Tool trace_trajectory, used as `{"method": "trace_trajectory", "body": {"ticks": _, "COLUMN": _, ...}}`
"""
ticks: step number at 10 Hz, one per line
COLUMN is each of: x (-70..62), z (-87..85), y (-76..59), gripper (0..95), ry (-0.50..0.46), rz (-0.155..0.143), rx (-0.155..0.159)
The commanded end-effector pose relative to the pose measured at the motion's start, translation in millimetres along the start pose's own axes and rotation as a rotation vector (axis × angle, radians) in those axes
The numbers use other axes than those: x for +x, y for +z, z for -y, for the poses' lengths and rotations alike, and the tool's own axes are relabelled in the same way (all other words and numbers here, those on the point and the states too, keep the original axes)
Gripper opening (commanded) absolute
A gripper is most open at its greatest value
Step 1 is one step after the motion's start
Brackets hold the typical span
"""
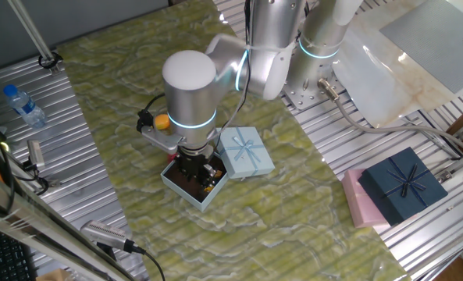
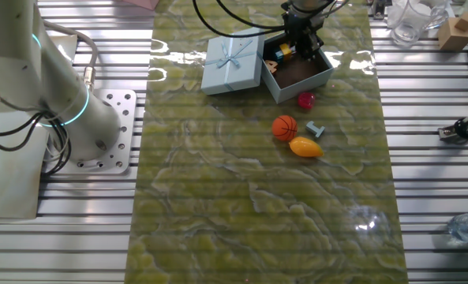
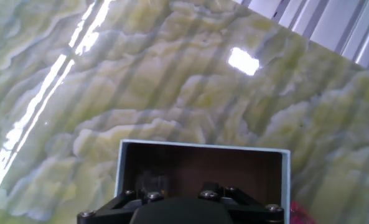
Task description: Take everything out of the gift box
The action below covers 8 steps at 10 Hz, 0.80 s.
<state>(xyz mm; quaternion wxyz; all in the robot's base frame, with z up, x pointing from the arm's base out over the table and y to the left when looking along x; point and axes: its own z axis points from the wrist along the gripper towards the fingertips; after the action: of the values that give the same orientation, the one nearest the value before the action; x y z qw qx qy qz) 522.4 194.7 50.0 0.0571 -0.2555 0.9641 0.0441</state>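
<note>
Pincer (image 2: 301, 43) down inside gift box (image 2: 316, 79), fingertips hidden, can't tell if clenched. Small toys (image 2: 282, 52) half-hidden at box's 9 o'clock. Basketball (image 2: 285, 127), mango (image 2: 305, 147) outside at 6.

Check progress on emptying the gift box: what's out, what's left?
Done: the lid is off, beside the gift box. Out on the table: orange ball, yellow-orange fruit, magenta piece and a small blue-grey piece.
In hand: the gripper is down inside the box; whether its fingers hold anything is hidden.
Left: small yellow and orange bits in the far corner.
</note>
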Motion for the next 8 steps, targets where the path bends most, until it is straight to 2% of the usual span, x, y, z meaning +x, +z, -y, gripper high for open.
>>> {"method": "trace_trajectory", "body": {"ticks": 1, "x": 2.1, "z": -0.1, "y": -2.3, "gripper": 38.0, "ry": -0.002, "rz": -0.004, "rx": -0.002}}
{"method": "trace_trajectory", "body": {"ticks": 4, "x": 2.6, "z": -4.2, "y": -1.9, "gripper": 38.0, "ry": 0.005, "rz": -0.010, "rx": -0.006}}
{"method": "trace_trajectory", "body": {"ticks": 8, "x": 3.9, "z": -4.5, "y": 5.2, "gripper": 38.0, "ry": 0.004, "rz": -0.009, "rx": -0.006}}
